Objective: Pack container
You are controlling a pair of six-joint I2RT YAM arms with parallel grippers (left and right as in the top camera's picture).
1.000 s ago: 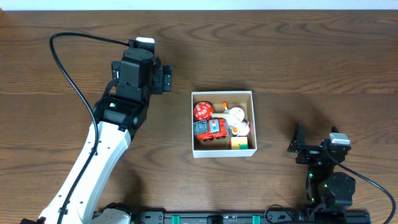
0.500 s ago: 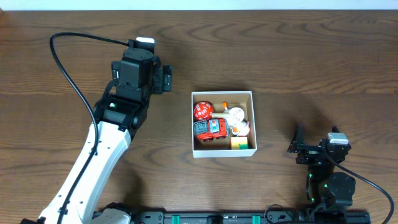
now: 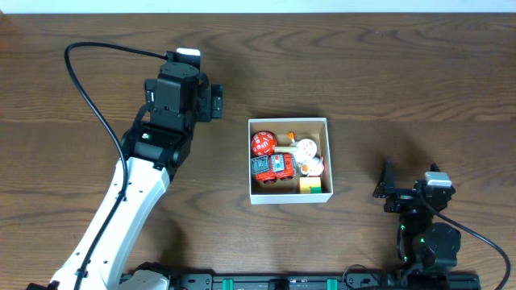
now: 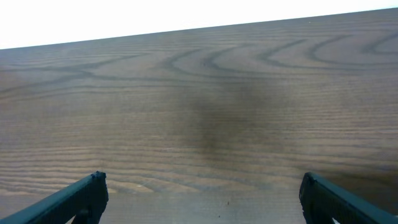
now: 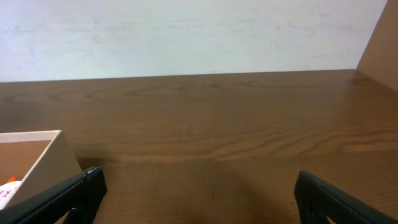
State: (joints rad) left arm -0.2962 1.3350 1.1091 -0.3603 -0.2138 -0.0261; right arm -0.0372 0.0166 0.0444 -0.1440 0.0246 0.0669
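Overhead view, arranged by size. Bench (image 3: 403, 80): dark brown wood grain filling the frame.

Left arm (image 3: 137, 185): white link rising from the near edge at the left to a black wrist housing, which sits left of the container and apart from it. A black cable (image 3: 85, 89) loops from the housing toward the left edge.

Container (image 3: 290, 198): square, white-walled, brown inside, standing about mid-bench between the two arms and touching neither.

Right arm (image 3: 423, 225): black and compact, close to the near edge, right of the container and nearer the near edge.

Left end effector (image 4: 202, 186), left wrist view: both dark fingers at the lower corners of the frame, jaws spread wide, only bare bench between them, facing the far edge.

Right end effector (image 5: 199, 183), right wrist view: jaws likewise spread wide and holding nothing. One container corner shows at the lower left, just beyond the left finger.

Contents of the container, overhead view:
- Red toy car (image 3: 272, 167), against the left wall.
- Red ball (image 3: 262, 143) with white marks, in the far left corner.
- White round toy (image 3: 305, 149), right of the ball.
- Yellow-green block (image 3: 310, 186), in the near right corner.
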